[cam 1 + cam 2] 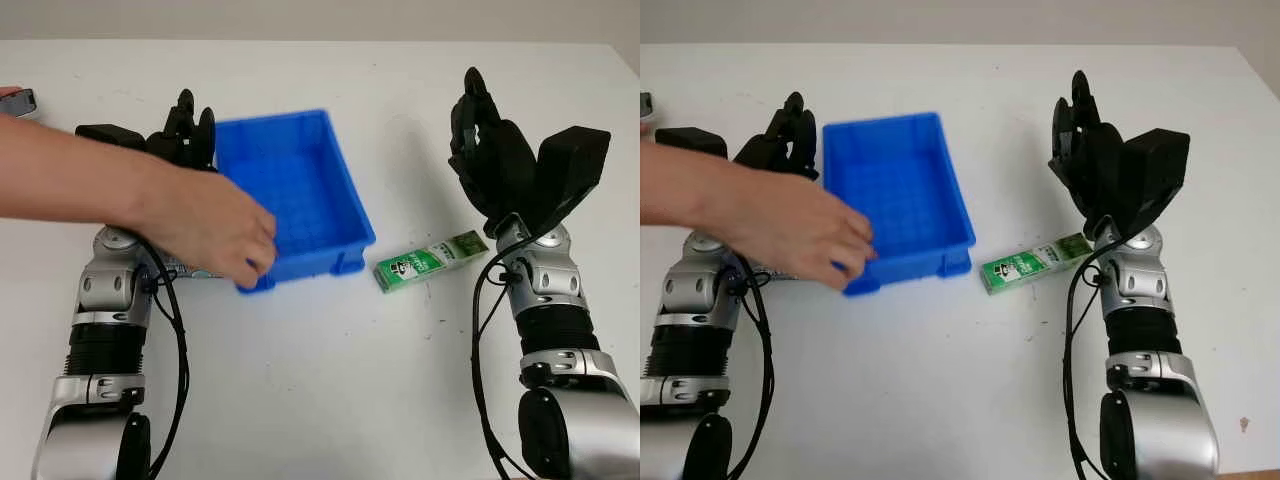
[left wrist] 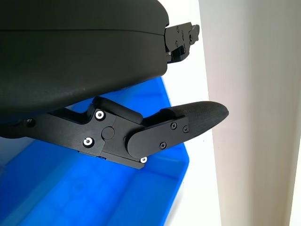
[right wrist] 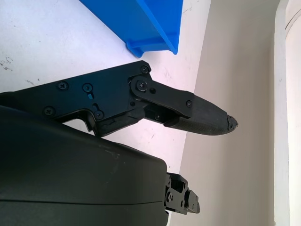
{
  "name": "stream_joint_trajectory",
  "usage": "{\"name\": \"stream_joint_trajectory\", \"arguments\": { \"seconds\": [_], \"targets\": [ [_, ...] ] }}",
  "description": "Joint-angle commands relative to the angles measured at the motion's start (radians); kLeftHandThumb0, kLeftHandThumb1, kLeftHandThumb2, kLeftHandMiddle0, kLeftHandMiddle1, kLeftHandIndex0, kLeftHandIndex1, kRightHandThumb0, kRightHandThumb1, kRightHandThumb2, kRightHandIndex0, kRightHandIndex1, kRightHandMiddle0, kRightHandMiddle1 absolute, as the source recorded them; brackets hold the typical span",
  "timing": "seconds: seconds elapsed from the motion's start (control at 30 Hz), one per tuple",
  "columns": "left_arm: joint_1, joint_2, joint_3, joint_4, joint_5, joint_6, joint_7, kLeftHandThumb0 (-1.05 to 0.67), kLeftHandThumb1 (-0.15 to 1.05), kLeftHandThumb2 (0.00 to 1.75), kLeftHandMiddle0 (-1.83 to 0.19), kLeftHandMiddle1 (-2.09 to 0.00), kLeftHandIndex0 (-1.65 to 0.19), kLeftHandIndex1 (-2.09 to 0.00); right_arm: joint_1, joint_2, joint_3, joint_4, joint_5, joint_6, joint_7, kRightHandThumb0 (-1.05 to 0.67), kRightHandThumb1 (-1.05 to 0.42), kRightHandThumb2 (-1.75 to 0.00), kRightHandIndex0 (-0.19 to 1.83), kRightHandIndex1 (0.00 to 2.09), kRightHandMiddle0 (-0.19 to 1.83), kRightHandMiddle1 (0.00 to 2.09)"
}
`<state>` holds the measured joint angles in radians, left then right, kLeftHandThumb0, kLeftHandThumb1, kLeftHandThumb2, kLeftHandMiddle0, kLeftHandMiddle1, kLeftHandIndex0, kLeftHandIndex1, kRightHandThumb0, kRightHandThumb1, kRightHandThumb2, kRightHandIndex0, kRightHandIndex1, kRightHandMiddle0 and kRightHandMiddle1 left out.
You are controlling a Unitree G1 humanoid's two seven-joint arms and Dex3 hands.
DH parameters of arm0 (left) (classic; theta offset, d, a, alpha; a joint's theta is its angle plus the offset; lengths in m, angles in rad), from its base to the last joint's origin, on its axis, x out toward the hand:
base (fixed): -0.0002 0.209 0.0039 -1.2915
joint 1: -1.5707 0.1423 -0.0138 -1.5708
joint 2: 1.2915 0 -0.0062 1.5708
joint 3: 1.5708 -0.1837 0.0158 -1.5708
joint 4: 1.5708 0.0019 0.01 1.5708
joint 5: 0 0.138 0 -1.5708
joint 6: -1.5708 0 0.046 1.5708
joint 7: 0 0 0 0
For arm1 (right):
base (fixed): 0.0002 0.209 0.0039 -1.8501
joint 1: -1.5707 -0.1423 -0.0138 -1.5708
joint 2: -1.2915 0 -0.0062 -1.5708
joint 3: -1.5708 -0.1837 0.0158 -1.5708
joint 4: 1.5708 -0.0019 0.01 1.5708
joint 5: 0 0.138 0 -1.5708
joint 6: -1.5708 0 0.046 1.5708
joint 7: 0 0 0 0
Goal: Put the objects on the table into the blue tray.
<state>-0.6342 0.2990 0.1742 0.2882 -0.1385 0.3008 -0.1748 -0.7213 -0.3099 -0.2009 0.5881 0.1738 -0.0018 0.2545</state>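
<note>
The blue tray (image 1: 312,262) stands left of the table's middle with nothing visible inside. A green and white box (image 1: 430,260) lies flat on the table just right of the tray's near corner. My left hand (image 1: 190,125) is open and raised by the tray's left wall; its finger (image 2: 188,120) stretches over the tray (image 2: 94,188). My right hand (image 1: 482,140) is open and held up beyond the box, apart from it. A corner of the tray (image 3: 150,23) appears past its finger (image 3: 202,115).
A person's bare arm comes in from the left, and the hand (image 1: 215,235) grips the tray's near left corner. A pale flat item (image 1: 185,270) lies partly hidden under that hand. A small dark thing (image 1: 20,101) sits at the far left edge.
</note>
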Motion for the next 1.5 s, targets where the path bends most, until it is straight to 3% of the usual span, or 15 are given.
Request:
{"name": "stream_joint_trajectory", "arguments": {
  "seconds": [0.0,0.43,0.73,0.83,0.87,0.93,1.0,1.1,1.27,1.33,1.47],
  "targets": [
    [0.01,0.007,0.0,-0.022,0.006,-0.003,0.004,-0.7,1.05,0.71,0.19,0.0,0.19,0.0,0.002,0.003,-0.003,-0.018,0.005,-0.014,0.003,-0.75,-1.05,-0.73,-0.19,0.0,-0.19,0.0],
    [0.013,0.01,0.007,-0.023,-0.002,-0.002,0.008,-0.7,1.05,0.7,0.19,0.0,0.19,0.0,-0.01,0.005,0.003,0.031,-0.012,-0.048,-0.004,-0.78,-1.05,-0.69,-0.19,0.0,-0.19,0.0],
    [0.005,0.019,0.003,-0.011,0.001,-0.003,-0.005,-0.71,1.05,0.7,0.19,0.0,0.19,0.0,0.005,-0.038,0.001,-0.055,0.005,-0.024,0.053,-0.78,-1.05,-0.65,-0.19,0.0,-0.19,0.0],
    [0.006,0.021,0.004,-0.013,0.003,-0.003,-0.001,-0.71,1.05,0.7,0.19,0.0,0.19,0.0,0.01,-0.104,0.025,-0.103,-0.034,-0.047,0.113,-0.78,-1.05,-0.56,-0.19,0.0,-0.19,0.0],
    [0.006,0.022,0.005,-0.016,0.003,0.0,0.001,-0.71,1.05,0.7,0.19,0.0,0.19,0.0,0.01,-0.158,0.055,-0.122,-0.087,-0.084,0.146,-0.79,-1.05,-0.5,-0.19,0.0,-0.18,0.01],
    [0.008,0.023,0.006,-0.019,0.0,-0.001,-0.003,-0.71,1.05,0.7,0.19,0.0,0.19,0.0,0.01,-0.253,0.1,-0.182,-0.152,-0.094,0.232,-0.81,-1.05,-0.24,-0.17,0.03,-0.14,0.04],
    [0.012,0.024,0.009,-0.022,-0.005,-0.004,-0.007,-0.7,1.05,0.7,0.19,0.0,0.19,0.0,0.03,-0.344,0.143,-0.277,-0.251,-0.13,0.273,-0.8,-0.98,-0.1,-0.09,0.08,-0.07,0.08],
    [0.015,0.024,0.01,-0.027,-0.007,-0.003,-0.006,-0.7,1.05,0.7,0.19,0.0,0.19,0.0,0.071,-0.435,0.181,-0.397,-0.375,-0.196,0.286,-0.81,-0.91,-0.05,0.1,0.14,0.09,0.12],
    [0.013,0.024,0.008,-0.026,-0.009,0.001,-0.009,-0.69,1.05,0.72,0.19,0.0,0.19,0.0,0.171,-0.559,0.219,-0.553,-0.48,-0.323,0.358,-0.71,-0.81,-0.04,0.24,0.14,0.25,0.11],
    [0.012,0.022,0.007,-0.027,-0.01,0.003,-0.01,-0.69,1.05,0.73,0.19,0.0,0.19,0.0,0.205,-0.593,0.231,-0.59,-0.541,-0.381,0.353,-0.72,-0.77,-0.04,0.32,0.15,0.33,0.1],
    [0.008,0.022,0.006,-0.028,-0.012,0.006,-0.013,-0.69,1.05,0.74,0.19,0.0,0.19,0.0,0.248,-0.631,0.232,-0.654,-0.598,-0.379,0.384,-0.66,-0.75,-0.04,0.34,0.13,0.35,0.08]
  ]
}}
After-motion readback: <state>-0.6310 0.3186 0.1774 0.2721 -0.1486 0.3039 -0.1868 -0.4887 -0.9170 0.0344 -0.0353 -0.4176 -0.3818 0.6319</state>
